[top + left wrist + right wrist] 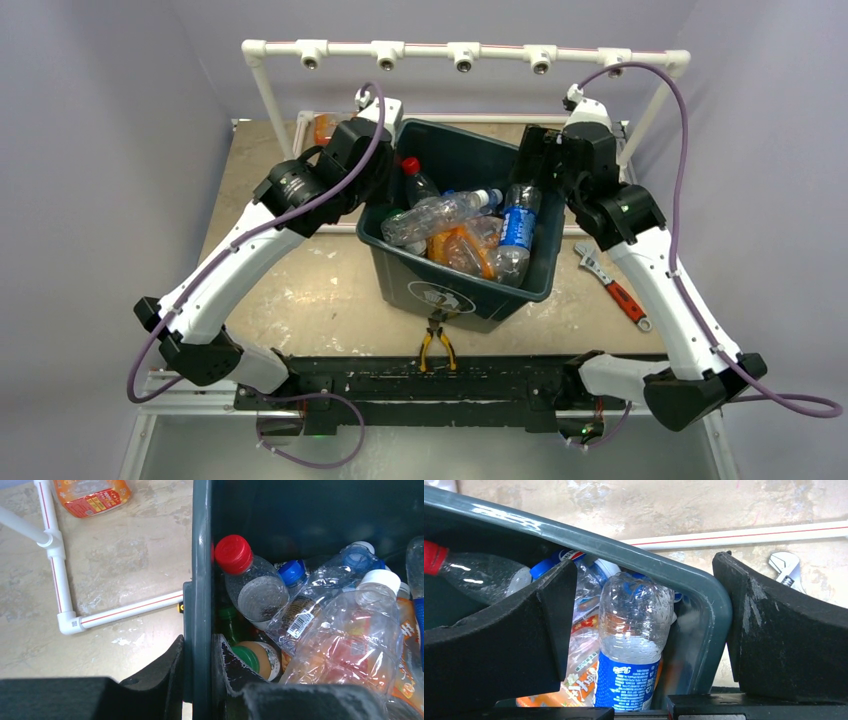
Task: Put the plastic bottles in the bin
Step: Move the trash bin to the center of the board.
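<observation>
A: Left claw (200,647)?
B: Clamped on the smooth left wall of the tapering dark teal bin (480,300).
A: Right claw (644,580)?
B: Spread wide, straddling the right rim.
A: Plastic bottles (450,225)?
B: Heaped inside, crinkled, clear and orange; one orange-labelled bottle (90,495) out on the mottled bench (300,290).

Plain pale lilac-grey walls (100,120) are closing in the scene on the left, right and far sides. A table (300,290) with a beige, scuffed, white-blotched top is filling the middle. A white pipe frame (430,48) with thin red stripes is standing along the table's far edge, its top bar carrying a row of fittings. Soft, even light is falling.
</observation>
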